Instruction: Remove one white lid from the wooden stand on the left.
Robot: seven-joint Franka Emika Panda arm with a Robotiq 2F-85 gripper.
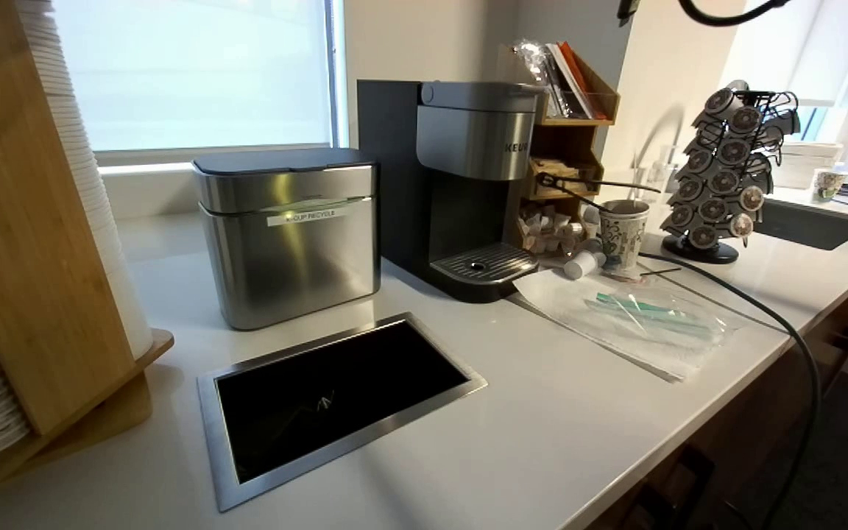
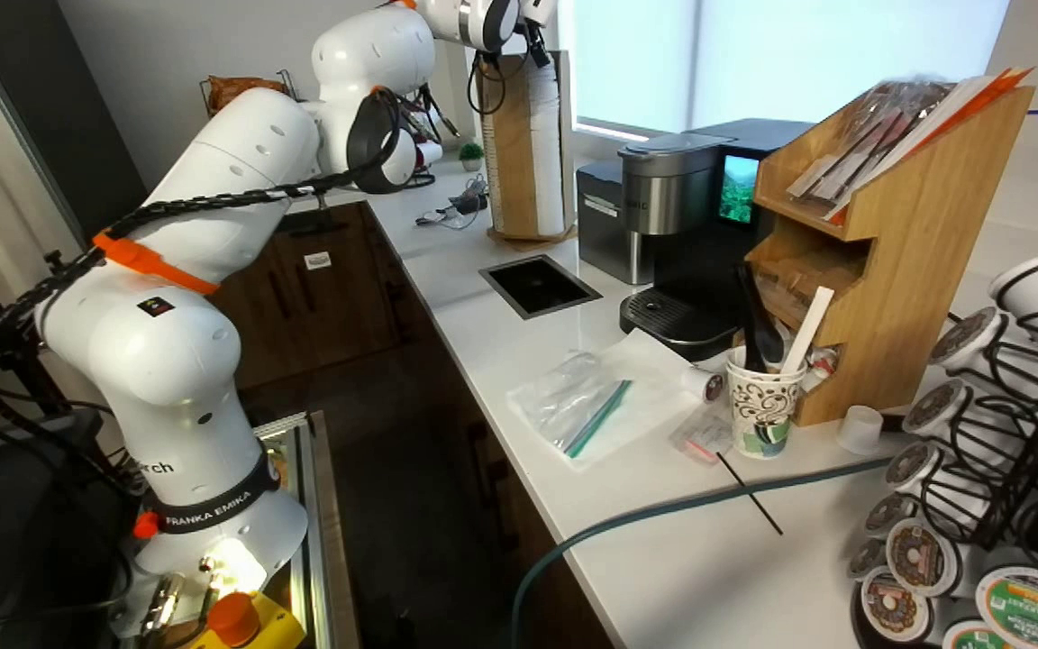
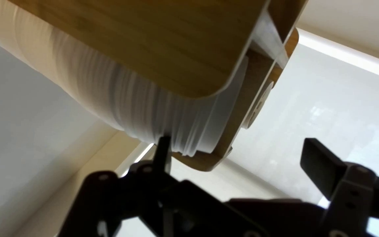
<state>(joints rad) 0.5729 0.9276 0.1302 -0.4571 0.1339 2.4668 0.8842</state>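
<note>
The claw gapes wide low in the wrist view, one finger overlapping the lids (touching or not, I cannot tell); their stand rises at the left edge of an exterior view, on the counter.

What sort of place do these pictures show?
Probably an office coffee station: it has a coffee maker, a pod rack and a steel bin labelled for K-cup recycling.

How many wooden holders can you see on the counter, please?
2: the tall wooden stand of white lids, near the steel bin, and the smaller wooden rack of packets, beside the coffee machine. Others may be hidden.
</note>
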